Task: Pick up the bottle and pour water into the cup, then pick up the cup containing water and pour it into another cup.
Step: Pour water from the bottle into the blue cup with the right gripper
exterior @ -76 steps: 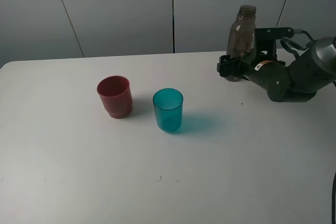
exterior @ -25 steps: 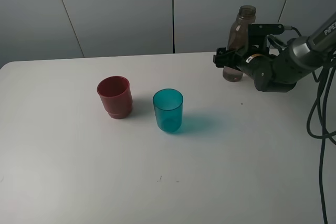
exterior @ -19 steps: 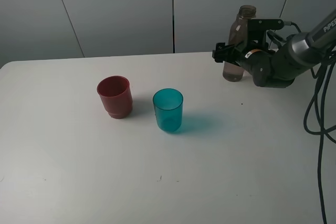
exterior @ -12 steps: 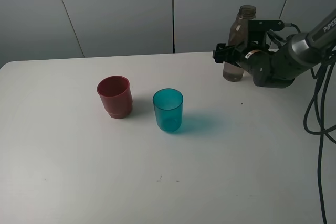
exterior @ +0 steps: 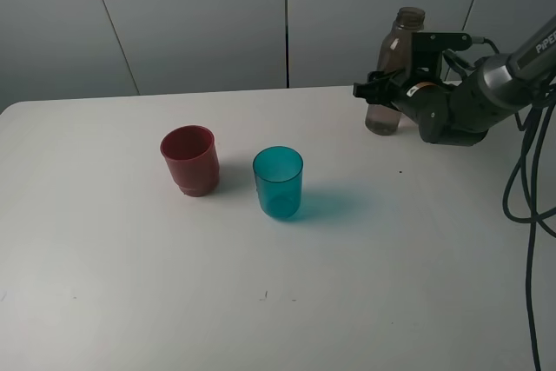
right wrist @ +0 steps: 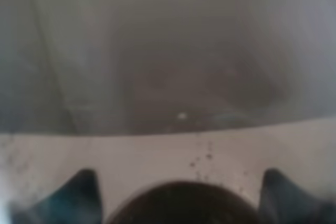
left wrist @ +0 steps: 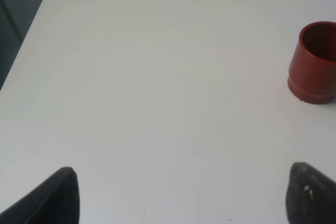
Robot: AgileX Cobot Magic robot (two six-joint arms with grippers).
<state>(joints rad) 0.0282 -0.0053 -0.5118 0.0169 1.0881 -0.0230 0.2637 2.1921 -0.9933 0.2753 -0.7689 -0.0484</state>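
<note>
The right fingers (exterior: 367, 90) grip the upright bottle (exterior: 400, 45) at the far right of the surface (exterior: 130, 284); the left fingers (left wrist: 60, 195) are spread open. The teal cup (exterior: 278, 182) and red cup (exterior: 190, 160) stand side by side, apart.

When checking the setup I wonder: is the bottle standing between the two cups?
No; the bottle stands off to the right of both the red cup and the teal cup.

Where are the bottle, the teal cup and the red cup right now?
bottle (exterior: 397, 51): exterior high view, upper body below the neck.
teal cup (exterior: 278, 187): exterior high view, side wall.
red cup (exterior: 190, 161): exterior high view, side wall.
</note>
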